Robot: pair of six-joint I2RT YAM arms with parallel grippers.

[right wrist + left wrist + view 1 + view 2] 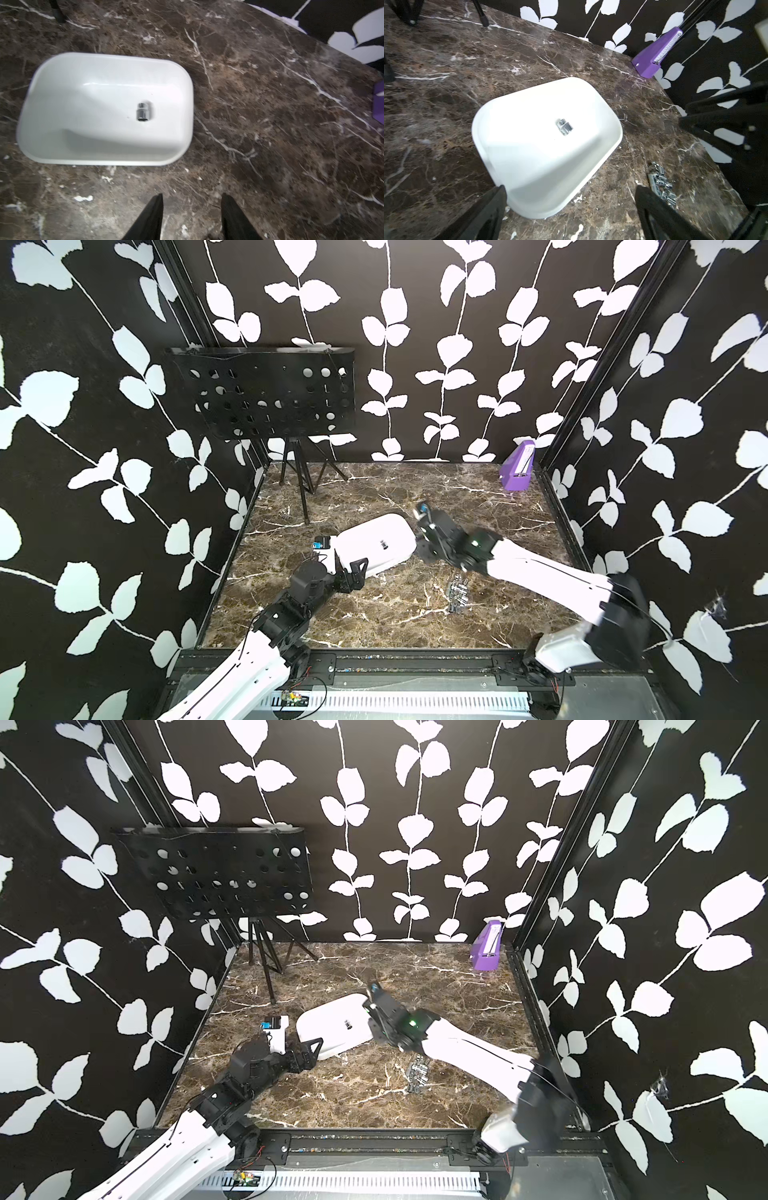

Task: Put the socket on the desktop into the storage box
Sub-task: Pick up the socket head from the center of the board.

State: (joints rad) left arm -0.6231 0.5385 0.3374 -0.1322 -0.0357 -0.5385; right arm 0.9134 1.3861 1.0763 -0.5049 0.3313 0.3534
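While the left fingers (pixel 492 207) stood wide with a rounded corner of the glossy white plastic storage box (pixel 361 539) between them, one chrome socket (pixel 143 112) lay on its side on the box floor. It lay crosswise to the box's long sides, which ran 8 to 2 o'clock in both top views. Only the wrist views resolved its stepped cylinder. Loose sockets (pixel 456 593) lay heaped at the box's 5 o'clock on the marbled surface (pixel 374 622). The right fingers (pixel 149 222) were parted, empty.

Lit brightly and evenly. Blown-out glare on the storage box (pixel 529 166) in the left wrist view; soft blur across the right wrist view; wide-angle bowing at the edges.
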